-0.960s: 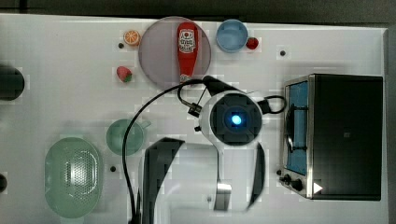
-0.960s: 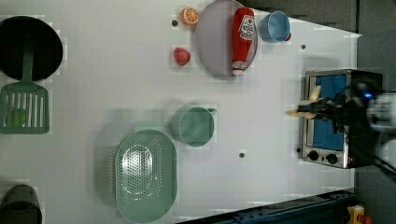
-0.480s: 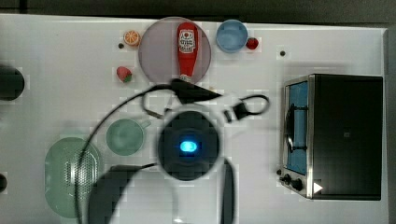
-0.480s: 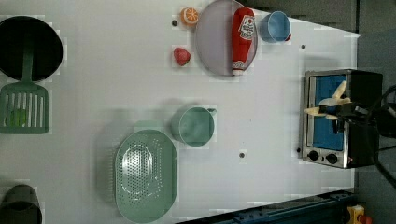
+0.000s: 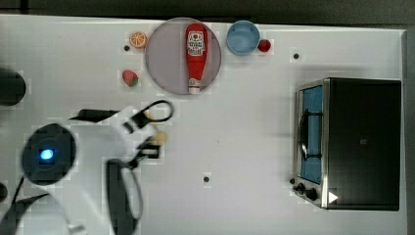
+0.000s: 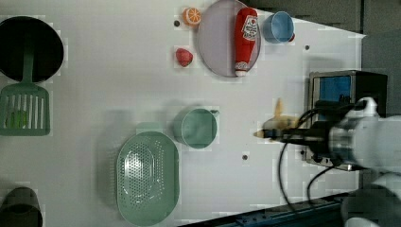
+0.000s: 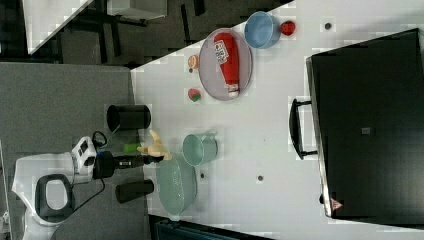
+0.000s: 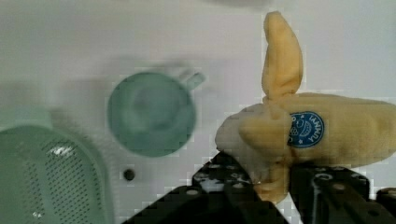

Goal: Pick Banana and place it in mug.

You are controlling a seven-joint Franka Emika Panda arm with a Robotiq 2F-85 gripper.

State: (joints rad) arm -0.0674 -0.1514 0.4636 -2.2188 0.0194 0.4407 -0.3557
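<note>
So we've got the banana (image 8: 303,135) pinched in the gripper (image 8: 273,179), up in the air above the table (image 6: 118,85).

Close up in the wrist view, our fingers are closed partway on its soft pale-yellow body, blue round sticker showing, one peel flap sticking out across its long axis. Beyond it sits the mug (image 8: 152,114), open and unblocked, with the colander (image 8: 46,177) just beside it. Farther off in the left view: the plate (image 6: 217,45) with the ketchup bottle (image 6: 246,40), then the blue cup (image 6: 278,27).
</note>
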